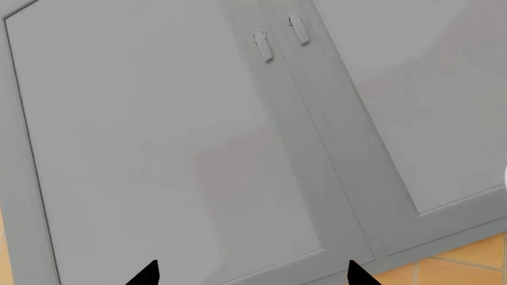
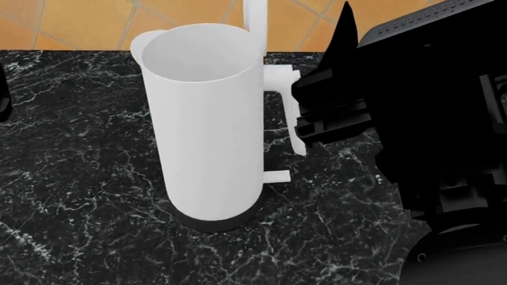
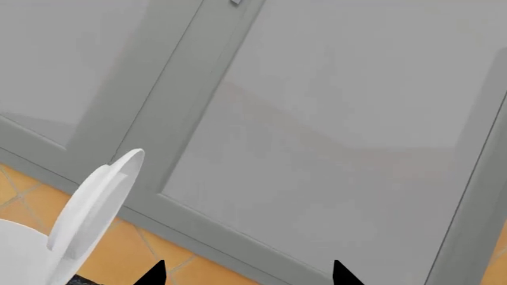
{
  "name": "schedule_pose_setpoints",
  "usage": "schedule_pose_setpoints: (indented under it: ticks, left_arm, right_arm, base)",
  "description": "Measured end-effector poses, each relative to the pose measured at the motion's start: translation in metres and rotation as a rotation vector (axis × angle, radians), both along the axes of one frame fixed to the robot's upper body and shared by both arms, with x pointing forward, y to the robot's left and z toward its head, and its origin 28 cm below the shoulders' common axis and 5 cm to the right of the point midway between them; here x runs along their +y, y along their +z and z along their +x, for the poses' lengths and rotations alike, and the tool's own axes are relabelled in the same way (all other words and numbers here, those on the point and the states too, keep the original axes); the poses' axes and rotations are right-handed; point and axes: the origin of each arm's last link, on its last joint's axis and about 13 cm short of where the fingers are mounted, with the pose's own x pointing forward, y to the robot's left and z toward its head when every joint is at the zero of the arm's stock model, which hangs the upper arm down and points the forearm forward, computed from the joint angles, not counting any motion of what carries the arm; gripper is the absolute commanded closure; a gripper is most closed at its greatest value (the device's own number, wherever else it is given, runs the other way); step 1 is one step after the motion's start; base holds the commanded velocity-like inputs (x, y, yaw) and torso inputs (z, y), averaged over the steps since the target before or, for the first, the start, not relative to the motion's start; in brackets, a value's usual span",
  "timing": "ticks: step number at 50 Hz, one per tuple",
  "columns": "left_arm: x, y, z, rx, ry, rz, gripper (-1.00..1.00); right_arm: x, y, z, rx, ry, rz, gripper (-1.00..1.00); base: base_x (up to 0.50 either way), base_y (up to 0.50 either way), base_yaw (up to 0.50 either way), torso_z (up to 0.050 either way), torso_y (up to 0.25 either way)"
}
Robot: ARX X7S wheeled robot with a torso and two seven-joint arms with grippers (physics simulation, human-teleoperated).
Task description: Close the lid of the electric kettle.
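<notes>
The electric kettle [image 2: 208,124] stands upright on its dark grey base [image 2: 214,221] on the counter, with its mouth open. Its handle [image 2: 295,113] faces my right arm. The lid [image 2: 255,13] stands up from the rim above the handle. It also shows edge-on and tilted in the right wrist view [image 3: 95,205]. My right gripper [image 3: 248,276] is open and empty, just beside the handle and behind the lid. One of its fingers [image 2: 345,27] rises next to the lid. My left gripper [image 1: 253,276] is open and empty, away from the kettle and facing cabinet doors.
The kettle stands on a black marble counter [image 2: 79,178]. Orange tiles [image 2: 87,18] lie beyond its far edge. Grey cabinet doors with small handles [image 1: 263,46] fill both wrist views. My right arm's black body [image 2: 443,119] takes up the right side of the head view.
</notes>
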Motion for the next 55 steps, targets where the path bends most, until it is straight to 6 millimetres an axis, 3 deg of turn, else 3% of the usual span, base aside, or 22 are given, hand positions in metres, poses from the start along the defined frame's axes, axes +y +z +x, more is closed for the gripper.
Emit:
schedule_pose_setpoints:
  ticks: [17,40,55]
  left_arm:
    - [-0.001,0.001,-0.001,0.0,0.003,0.005,-1.0]
    - [-0.001,-0.001,-0.003,-0.002,0.002,0.007,-1.0]
    - [0.001,-0.003,-0.004,-0.001,0.007,0.007,-1.0]
  right_arm:
    - [-0.001,-0.001,0.0,0.004,0.0,0.001,-1.0]
    - [-0.002,-0.006,0.003,0.014,-0.001,-0.003,-1.0]
    - [-0.014,-0.012,0.036,0.115,-0.022,0.027,-1.0]
  base:
    - [0.31,0.0,0.0,0.0,0.0]
    - [0.04,0.0,0.0,0.0,0.0]
    - [0.0,0.0,0.0,0.0,0.0]
